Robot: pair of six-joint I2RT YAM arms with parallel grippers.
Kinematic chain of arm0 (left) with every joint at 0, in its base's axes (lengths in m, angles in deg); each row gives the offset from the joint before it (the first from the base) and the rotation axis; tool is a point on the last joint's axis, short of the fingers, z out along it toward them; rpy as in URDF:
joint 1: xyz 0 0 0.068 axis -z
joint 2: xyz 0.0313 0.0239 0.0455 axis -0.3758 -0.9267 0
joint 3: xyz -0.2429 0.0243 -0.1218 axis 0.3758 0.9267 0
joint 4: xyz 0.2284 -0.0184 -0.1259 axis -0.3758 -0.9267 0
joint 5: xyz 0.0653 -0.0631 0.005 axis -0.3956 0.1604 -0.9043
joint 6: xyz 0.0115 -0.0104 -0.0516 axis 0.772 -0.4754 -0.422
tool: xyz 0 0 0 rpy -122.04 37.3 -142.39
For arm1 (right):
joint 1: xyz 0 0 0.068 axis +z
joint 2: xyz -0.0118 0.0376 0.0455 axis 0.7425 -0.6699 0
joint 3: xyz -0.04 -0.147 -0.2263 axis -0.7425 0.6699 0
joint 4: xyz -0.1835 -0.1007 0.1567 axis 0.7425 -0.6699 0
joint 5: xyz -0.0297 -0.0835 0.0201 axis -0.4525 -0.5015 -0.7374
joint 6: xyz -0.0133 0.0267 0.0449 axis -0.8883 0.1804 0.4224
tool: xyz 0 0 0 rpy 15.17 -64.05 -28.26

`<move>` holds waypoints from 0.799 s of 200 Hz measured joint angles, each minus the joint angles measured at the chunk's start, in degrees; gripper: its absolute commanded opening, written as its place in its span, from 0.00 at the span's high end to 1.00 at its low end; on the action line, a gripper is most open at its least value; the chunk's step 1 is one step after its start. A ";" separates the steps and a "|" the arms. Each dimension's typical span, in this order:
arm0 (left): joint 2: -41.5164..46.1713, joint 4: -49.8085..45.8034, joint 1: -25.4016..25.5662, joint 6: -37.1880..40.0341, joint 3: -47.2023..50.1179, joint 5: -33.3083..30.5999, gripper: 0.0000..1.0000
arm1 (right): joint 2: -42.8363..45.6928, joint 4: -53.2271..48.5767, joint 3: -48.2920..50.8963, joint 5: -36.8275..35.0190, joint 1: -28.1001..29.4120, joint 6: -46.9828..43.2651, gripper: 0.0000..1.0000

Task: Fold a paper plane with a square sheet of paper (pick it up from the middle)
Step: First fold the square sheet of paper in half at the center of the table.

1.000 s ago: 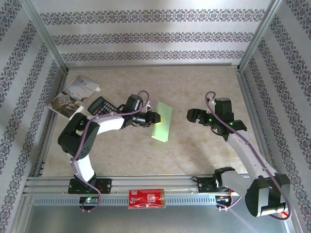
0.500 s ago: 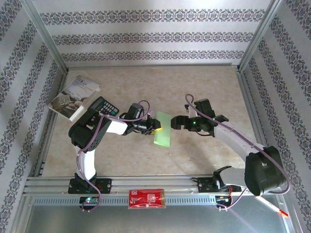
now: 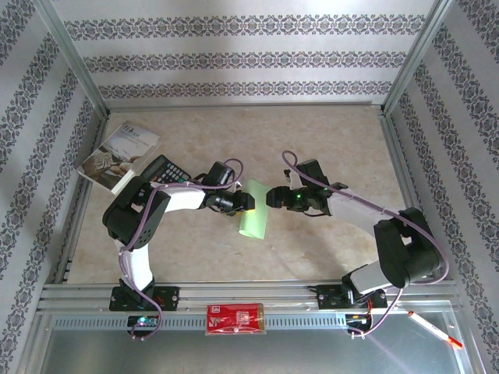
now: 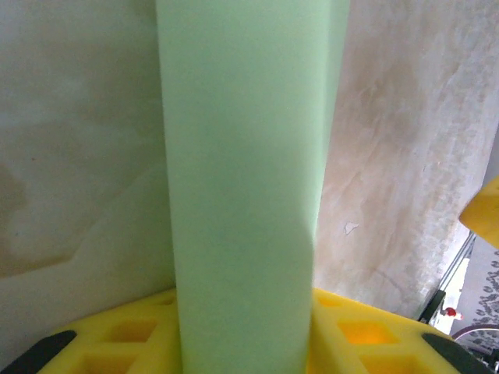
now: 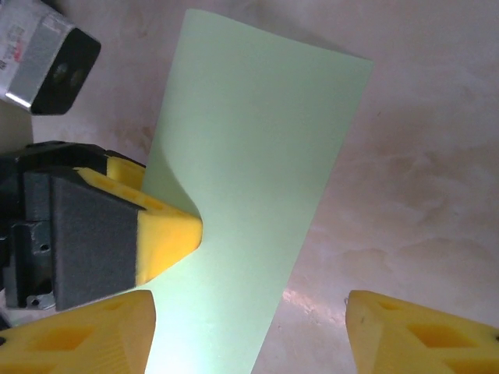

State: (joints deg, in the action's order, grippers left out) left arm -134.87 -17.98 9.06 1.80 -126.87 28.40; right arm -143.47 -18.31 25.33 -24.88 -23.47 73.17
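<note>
The square sheet of paper [image 3: 253, 216], light green and folded into a long narrow strip, hangs above the table's middle. My left gripper [image 3: 246, 202] is shut on its left edge. In the left wrist view the strip [image 4: 242, 179] rises over my yellow finger [image 4: 366, 335]. My right gripper [image 3: 273, 197] is at the strip's right side, open. In the right wrist view its jaws [image 5: 249, 305] straddle the paper [image 5: 249, 179], and the left gripper's fingertip [image 5: 168, 234] presses into the paper's curled edge. A paper plane is out of view.
A grey-white booklet [image 3: 121, 150] and a black calculator [image 3: 165, 169] lie at the back left. A red packet [image 3: 235, 319] rests on the front rail. A pen [image 3: 433, 329] lies at the front right. Metal frame posts ring the marbled table [image 3: 327, 140].
My right arm has swung left from the table's right half up to the paper, and its jaws have narrowed. The left gripper has shifted the strip slightly toward the front.
</note>
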 measured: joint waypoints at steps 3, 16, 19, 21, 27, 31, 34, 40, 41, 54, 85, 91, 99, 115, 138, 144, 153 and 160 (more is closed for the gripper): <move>0.00 -0.11 0.00 0.22 0.00 -0.11 0.61 | -0.35 0.37 -0.02 0.02 0.20 -0.13 0.43; 0.11 -0.48 0.04 1.09 -0.04 -0.28 0.60 | -2.05 1.64 -0.26 -0.02 1.05 0.79 0.49; 0.13 -0.52 0.07 1.27 -0.04 -0.28 0.60 | -2.51 2.01 -0.33 -0.02 1.29 1.29 0.50; 0.15 -0.55 0.09 1.33 -0.07 -0.28 0.60 | -2.78 2.16 -0.37 -0.04 1.36 1.27 0.51; 0.17 -0.59 0.15 1.53 -0.07 -0.35 0.60 | -3.52 2.78 -0.50 -0.07 1.66 1.77 0.53; 0.22 -0.61 0.22 1.70 -0.04 -0.46 0.60 | -4.13 3.23 -0.59 0.00 1.68 1.81 0.54; 0.22 -0.61 0.26 1.73 -0.04 -0.52 0.60 | -4.44 3.48 -0.63 -0.07 1.70 2.27 0.55; 0.26 -0.63 0.31 1.84 -0.04 -0.70 0.59 | -5.33 4.26 -0.79 -0.07 2.05 2.69 0.57; 0.28 -0.66 0.31 1.90 -0.04 -0.70 0.59 | -5.42 4.28 -0.79 -0.09 2.05 2.73 0.57; 0.31 -0.66 0.31 2.01 -0.07 -0.72 0.59 | -7.32 5.18 -1.36 -0.24 2.45 3.21 0.61; 0.44 -0.70 0.42 2.40 -0.04 -0.83 0.56 | -10.88 6.80 -2.54 -0.63 3.08 4.02 0.66; 0.50 -0.70 0.42 2.51 -0.04 -0.90 0.55 | -11.19 6.84 -2.54 -0.70 3.08 4.02 0.67; 0.59 -0.81 0.46 2.62 -0.04 -0.94 0.54 | -11.52 6.99 -2.54 -0.79 3.08 4.04 0.68; 0.76 -0.96 0.59 2.99 -0.04 -1.14 0.51 | -12.55 7.61 -2.71 -0.87 3.08 4.07 0.69; 1.07 -1.73 0.76 3.91 -0.33 -1.38 0.44 | -14.21 8.37 -3.02 -0.87 3.08 4.09 0.71; 1.11 -2.12 0.79 4.26 -0.57 -1.44 0.43 | -14.49 8.48 -3.08 -0.85 3.08 4.13 0.71; 1.18 -2.89 0.94 4.55 -0.90 -1.73 0.41 | -14.93 8.52 -3.26 -0.85 3.17 4.28 0.72; 1.27 -3.43 1.09 4.87 -1.14 -2.08 0.40 | -15.13 8.68 -3.37 -0.83 3.19 4.31 0.72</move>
State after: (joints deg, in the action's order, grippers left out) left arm -133.60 -21.41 10.16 6.67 -128.01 26.33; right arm -158.59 -9.64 21.97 -25.71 -20.28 77.47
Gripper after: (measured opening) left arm 0.581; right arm 0.285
